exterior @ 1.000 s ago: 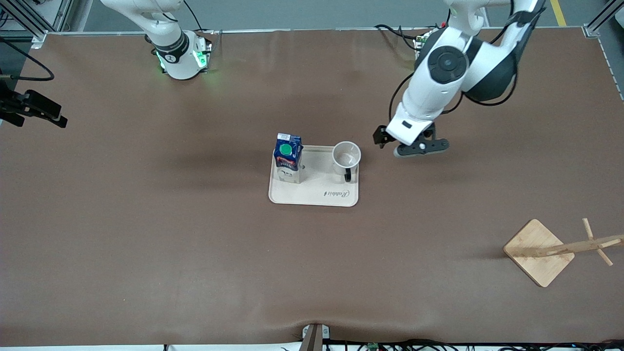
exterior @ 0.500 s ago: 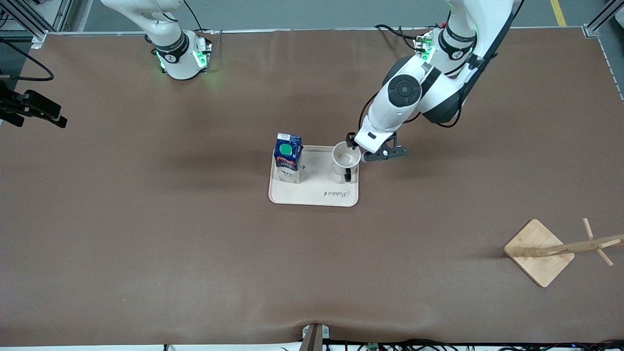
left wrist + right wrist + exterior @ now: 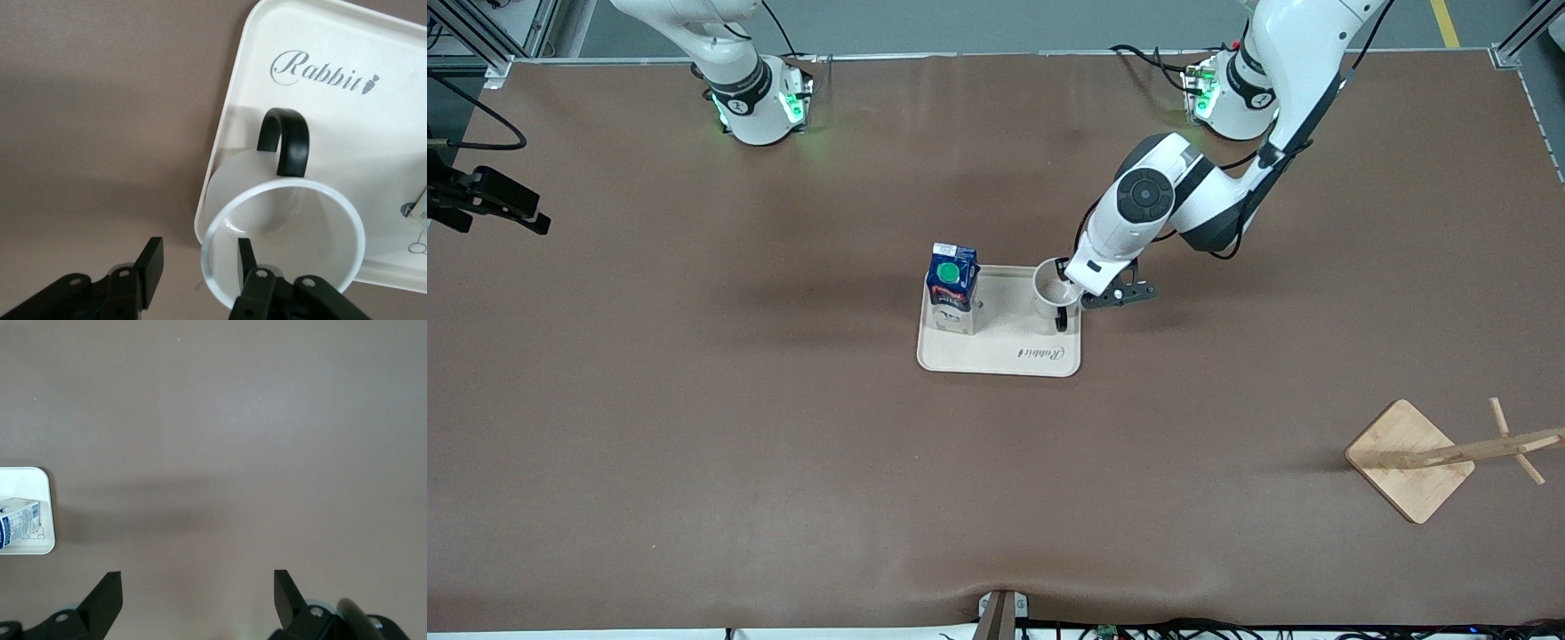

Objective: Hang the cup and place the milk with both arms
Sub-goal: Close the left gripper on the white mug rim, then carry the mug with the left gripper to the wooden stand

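**Risks (judged)**
- The small white enamel-style mug with black loop handle, the cup (image 3: 283, 233), is straddled at its rim by the left gripper (image 3: 200, 270): jaws apart, one finger (image 3: 245, 257) inside the rim, the other outside; not yet closed on the wall.
- Only a thin rim wall is offered for the pinch. If the jaws close off-centre, the cup may be tipped or slid off, since it stands at the tray's edge, w/ the bare worktop just beside.
- Smooth enamel is likely slippery; rotation in the grip is possible during transfer to the bamboo peg stand w/ square base (image 3: 1409, 459), which lies well apart, toward the left arm's end and nearer the front camera.
- Handle points away from the gripper, toward the tray's "Rabbit" print; re-orientation is probably needed before hanging, and a peg may be missed.
- The dark blue gable-top carton w/ round green cap, the milk (image 3: 951, 289), is tall and narrow; it could be toppled by a knock to the tray.

**Containers**
- Cream rectangular plastic tray (image 3: 1000, 360), mid brown worktop (image 3: 694, 444): holds cup at the corner toward the left arm's end, milk at the corner toward the right arm's end, both upright.
- Cup: appears empty inside.
- Milk: capped; contents not visible.

**Other**
- Right gripper (image 3: 198, 593): open, holding nothing, waits over bare worktop, w/ the tray's corner and the milk in its wrist view.
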Robot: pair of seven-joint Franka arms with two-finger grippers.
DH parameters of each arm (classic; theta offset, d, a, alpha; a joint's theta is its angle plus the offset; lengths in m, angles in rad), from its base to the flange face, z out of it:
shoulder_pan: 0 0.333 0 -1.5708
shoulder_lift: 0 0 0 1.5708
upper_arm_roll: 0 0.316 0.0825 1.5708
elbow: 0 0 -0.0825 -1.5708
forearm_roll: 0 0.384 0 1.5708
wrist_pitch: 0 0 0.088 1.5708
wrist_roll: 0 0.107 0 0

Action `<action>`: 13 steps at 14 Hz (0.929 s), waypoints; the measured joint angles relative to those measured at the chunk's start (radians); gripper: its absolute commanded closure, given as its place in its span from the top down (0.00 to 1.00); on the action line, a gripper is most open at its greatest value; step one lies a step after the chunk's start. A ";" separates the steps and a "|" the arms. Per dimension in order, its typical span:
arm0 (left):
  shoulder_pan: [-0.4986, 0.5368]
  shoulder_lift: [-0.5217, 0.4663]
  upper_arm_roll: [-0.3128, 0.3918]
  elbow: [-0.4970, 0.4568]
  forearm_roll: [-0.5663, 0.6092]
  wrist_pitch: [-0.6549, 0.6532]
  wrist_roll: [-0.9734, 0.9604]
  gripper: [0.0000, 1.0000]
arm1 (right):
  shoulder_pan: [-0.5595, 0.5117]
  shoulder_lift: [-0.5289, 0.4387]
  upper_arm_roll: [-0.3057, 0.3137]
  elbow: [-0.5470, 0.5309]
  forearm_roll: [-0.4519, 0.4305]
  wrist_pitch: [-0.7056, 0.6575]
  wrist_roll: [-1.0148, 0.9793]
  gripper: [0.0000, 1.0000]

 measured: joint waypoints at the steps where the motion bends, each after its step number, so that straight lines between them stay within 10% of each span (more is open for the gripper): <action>1: 0.000 0.008 0.000 0.005 0.000 0.005 0.000 0.06 | 0.000 0.000 0.000 0.000 0.000 0.000 0.000 1.00; 8: 0.009 0.033 0.003 0.107 0.016 -0.019 0.000 0.00 | 0.000 0.001 0.002 0.000 0.000 0.000 0.000 1.00; 13: 0.065 -0.057 0.005 0.375 0.025 -0.402 0.051 0.00 | 0.002 0.002 0.008 0.002 0.000 0.001 0.000 1.00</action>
